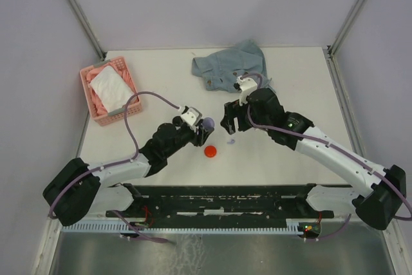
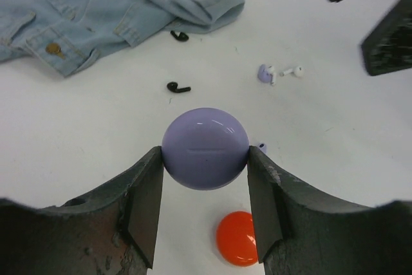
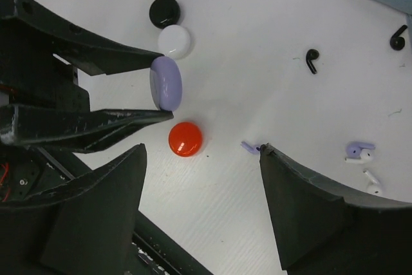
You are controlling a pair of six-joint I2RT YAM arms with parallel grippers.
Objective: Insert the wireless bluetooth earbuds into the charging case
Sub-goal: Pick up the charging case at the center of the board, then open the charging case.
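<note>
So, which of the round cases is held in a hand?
The lilac case, clamped in the left hand; the red one, white one and black one lie free.

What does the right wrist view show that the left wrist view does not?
Only right wrist: a black case and a white case next to each other. Only left wrist: the buttons on the denim shirt. Both: the lilac case held in the left gripper, the red case and two black earbuds.
</note>
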